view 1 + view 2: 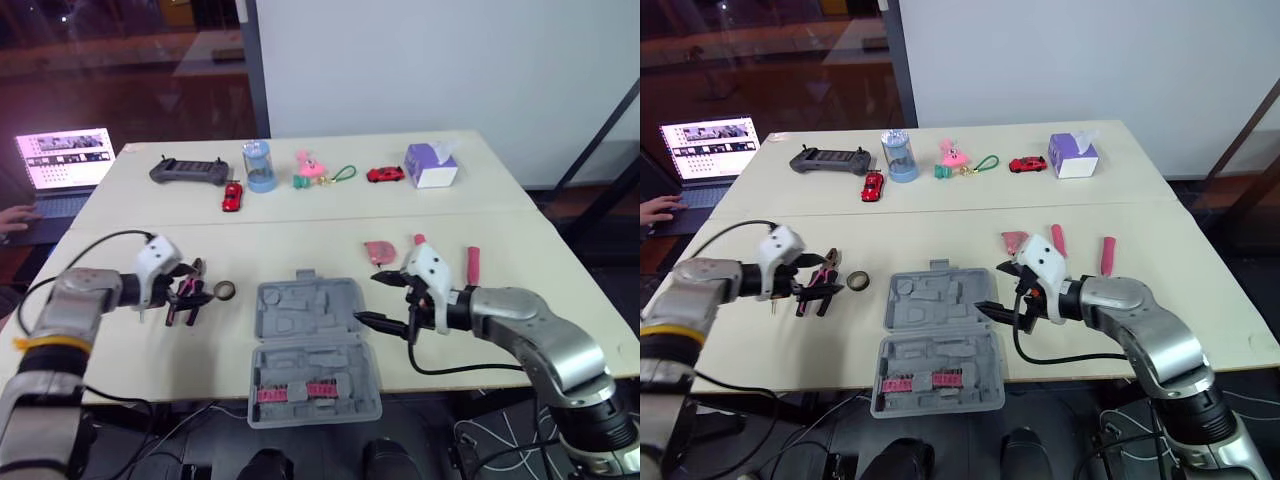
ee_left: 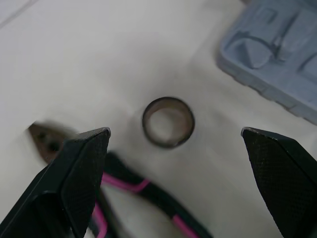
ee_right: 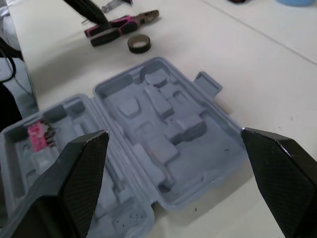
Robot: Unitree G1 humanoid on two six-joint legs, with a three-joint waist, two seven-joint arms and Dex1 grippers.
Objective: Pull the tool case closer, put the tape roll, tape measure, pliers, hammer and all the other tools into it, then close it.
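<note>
Where the table [image 1: 300,235] ends, a white wall [image 1: 450,60] stands.

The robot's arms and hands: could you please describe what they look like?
Both arms, left arm and right arm, are rounded silver-grey segments with white wrist housings and loose black cables. The left hand and right hand each have two black, wedge-shaped fingers with finely textured faces.

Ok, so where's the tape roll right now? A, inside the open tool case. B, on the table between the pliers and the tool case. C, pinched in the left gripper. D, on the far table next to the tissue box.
B: the tape roll lies flat on the table, with the pliers on one side of it and the open tool case on the other.
</note>
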